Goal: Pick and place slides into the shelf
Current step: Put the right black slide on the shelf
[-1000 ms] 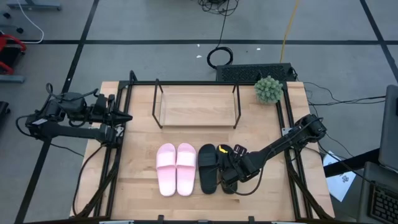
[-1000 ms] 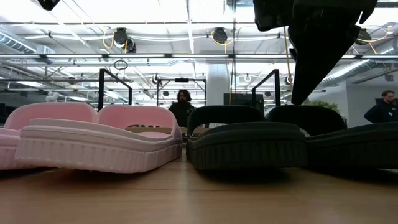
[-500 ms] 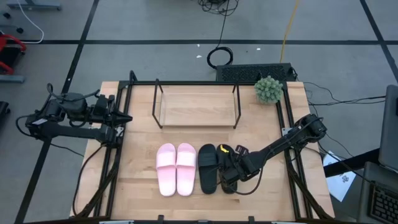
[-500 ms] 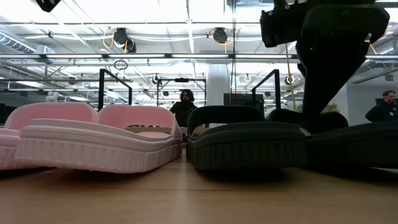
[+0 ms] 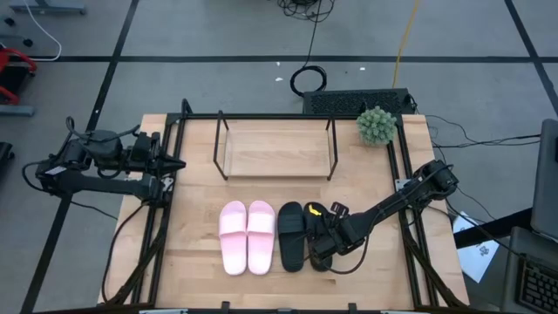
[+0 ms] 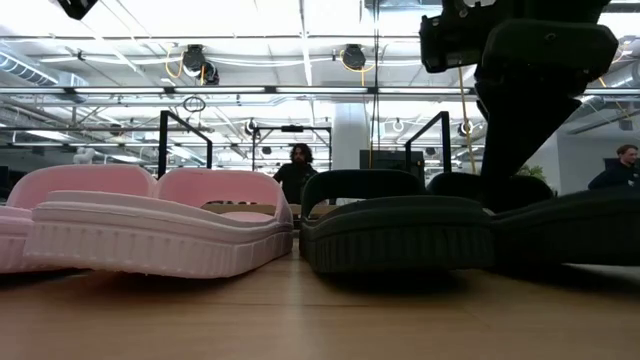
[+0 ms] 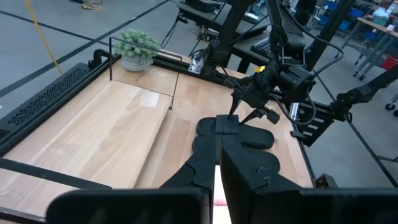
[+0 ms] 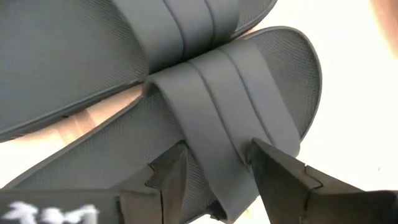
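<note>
The right gripper [image 8: 214, 171] is set astride the wide strap of the outer black rubber slide [image 5: 319, 237], low centre-right; fingers apparently not fully closed. The black-rod wooden shelf [image 5: 277, 148] lies upward, along the slide's long axis.

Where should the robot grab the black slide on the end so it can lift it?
Best by its wide strap, coming from above. The black slide lies flat on the table, and the strap arches above the sole, so one finger can slip under it. The right hand is already there, its fingers either side of the strap. The sole looks too wide to pinch.
</note>
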Controlling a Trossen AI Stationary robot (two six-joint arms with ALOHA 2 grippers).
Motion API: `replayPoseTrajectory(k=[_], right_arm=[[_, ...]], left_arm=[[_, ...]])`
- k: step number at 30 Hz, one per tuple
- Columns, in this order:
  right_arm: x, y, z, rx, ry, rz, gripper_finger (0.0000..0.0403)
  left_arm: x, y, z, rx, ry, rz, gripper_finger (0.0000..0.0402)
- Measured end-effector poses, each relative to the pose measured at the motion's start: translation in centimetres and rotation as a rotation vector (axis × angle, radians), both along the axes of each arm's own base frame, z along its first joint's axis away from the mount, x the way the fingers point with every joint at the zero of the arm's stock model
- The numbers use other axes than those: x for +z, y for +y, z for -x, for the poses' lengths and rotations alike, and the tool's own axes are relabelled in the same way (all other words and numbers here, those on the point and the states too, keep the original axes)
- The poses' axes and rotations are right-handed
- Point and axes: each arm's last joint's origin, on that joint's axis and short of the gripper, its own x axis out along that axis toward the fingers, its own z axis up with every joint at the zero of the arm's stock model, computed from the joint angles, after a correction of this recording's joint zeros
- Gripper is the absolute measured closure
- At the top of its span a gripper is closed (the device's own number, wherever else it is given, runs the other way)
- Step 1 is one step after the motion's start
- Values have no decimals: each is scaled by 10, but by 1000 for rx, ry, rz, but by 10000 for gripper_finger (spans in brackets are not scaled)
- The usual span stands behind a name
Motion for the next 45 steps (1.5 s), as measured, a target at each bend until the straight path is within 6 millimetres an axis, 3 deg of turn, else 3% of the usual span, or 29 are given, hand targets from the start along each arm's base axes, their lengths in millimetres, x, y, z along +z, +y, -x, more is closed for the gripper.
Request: replayPoseTrajectory(k=[15,27,33,45], right_arm=[[0,-3,0,-11,-24,77,241],[-32,-2,-10,-22,17,164,268],[-33,-6,-9,-62,-13,251,272],[-33,-7,-9,-80,-19,261,373]], left_arm=[[0,0,0,-35,3,-116,378],[0,0,0,-49,5,-162,378],[0,0,0,-50,8,-162,378],[-2,0,1,-52,29,-161,378]])
